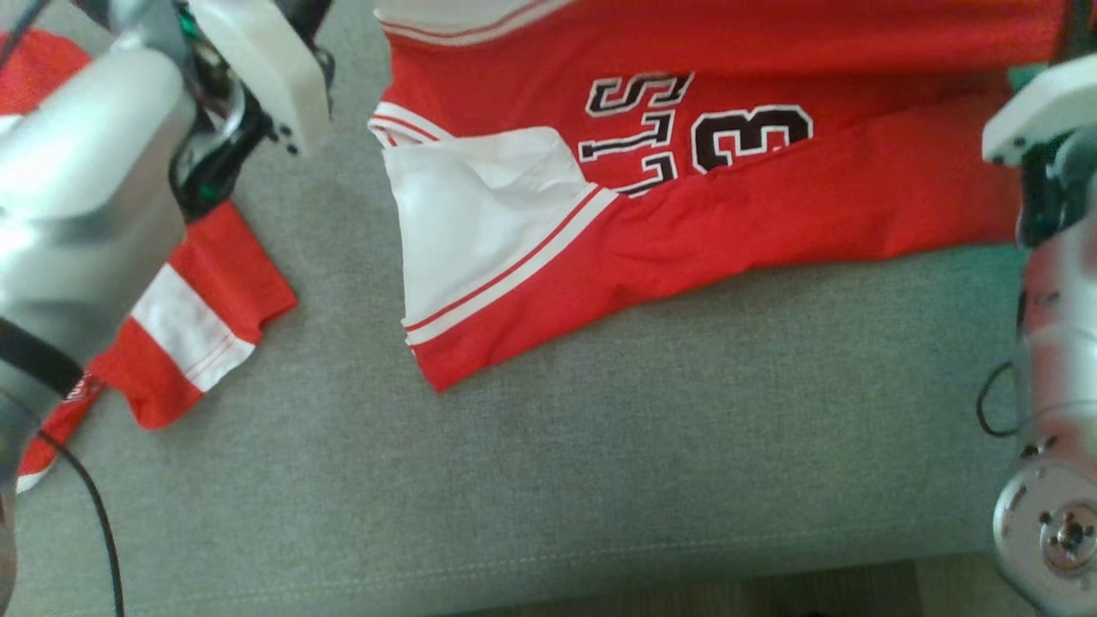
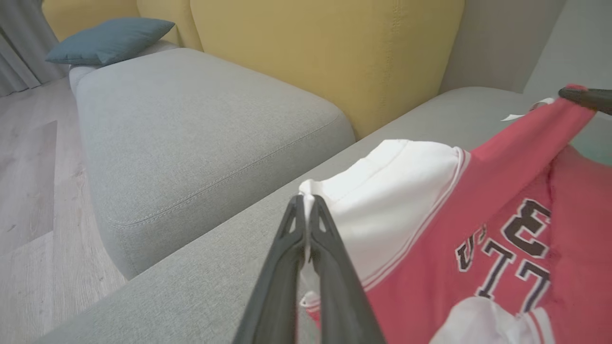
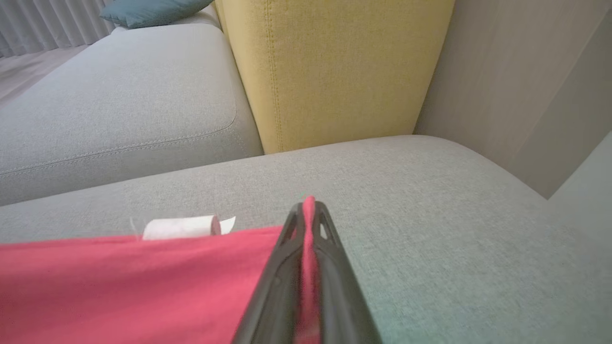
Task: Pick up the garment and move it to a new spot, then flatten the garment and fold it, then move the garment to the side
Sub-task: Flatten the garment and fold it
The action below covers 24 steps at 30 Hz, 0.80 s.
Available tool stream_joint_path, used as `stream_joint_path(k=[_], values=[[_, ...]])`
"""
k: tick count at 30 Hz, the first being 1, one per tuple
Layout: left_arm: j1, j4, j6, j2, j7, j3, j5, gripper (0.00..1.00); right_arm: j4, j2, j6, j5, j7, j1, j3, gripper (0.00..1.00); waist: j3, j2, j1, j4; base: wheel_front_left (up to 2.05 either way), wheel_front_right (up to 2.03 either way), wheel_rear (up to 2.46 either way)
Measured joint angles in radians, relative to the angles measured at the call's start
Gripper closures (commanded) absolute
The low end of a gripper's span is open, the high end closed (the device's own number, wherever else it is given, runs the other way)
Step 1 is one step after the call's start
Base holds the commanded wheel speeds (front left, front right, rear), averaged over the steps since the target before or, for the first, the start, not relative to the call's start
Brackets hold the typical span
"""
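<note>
A red jersey with white side panels and black lettering is spread across the grey sofa seat, its upper part cut off by the top of the head view. In the left wrist view my left gripper is shut on a white edge of the jersey, lifting it off the cushion. My right gripper is shut on a red edge of the jersey, pulled taut. That right gripper's dark tip also shows at the far right of the left wrist view.
A second red-and-white garment lies at the left under my left arm. A yellow backrest stands behind, with another grey seat and a blue pillow. Wooden floor lies beyond.
</note>
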Motion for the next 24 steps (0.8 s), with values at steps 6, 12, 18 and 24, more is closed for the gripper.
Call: stream_joint_path(k=[6, 12, 18, 24], values=[[0.088, -0.113, 0.0, 0.039, -0.002, -0.013, 0.0, 1.0, 0.002, -0.035, 0.0, 0.026, 0.062, 0.081, 0.024, 1.0, -0.082, 0.0, 0.0, 0.012, 0.0, 0.0, 0.0], [0.221, -0.246, 0.021, 0.09, 0.04, -0.04, -0.014, 1.0, 0.0, -0.058, 0.0, 0.068, 0.144, 0.177, 0.082, 1.0, -0.153, 0.0, 0.0, 0.024, 0.0, 0.0, 0.0], [0.337, -0.376, 0.046, 0.151, 0.094, -0.062, -0.029, 1.0, -0.033, -0.087, 0.0, 0.153, 0.218, 0.254, 0.169, 1.0, -0.196, 0.0, 0.0, 0.034, 0.0, 0.0, 0.0], [0.42, -0.457, 0.057, 0.174, 0.152, -0.067, -0.036, 1.0, -0.087, -0.114, 0.0, 0.23, 0.313, 0.324, 0.247, 1.0, -0.209, 0.0, 0.0, 0.037, 0.0, 0.0, 0.0]])
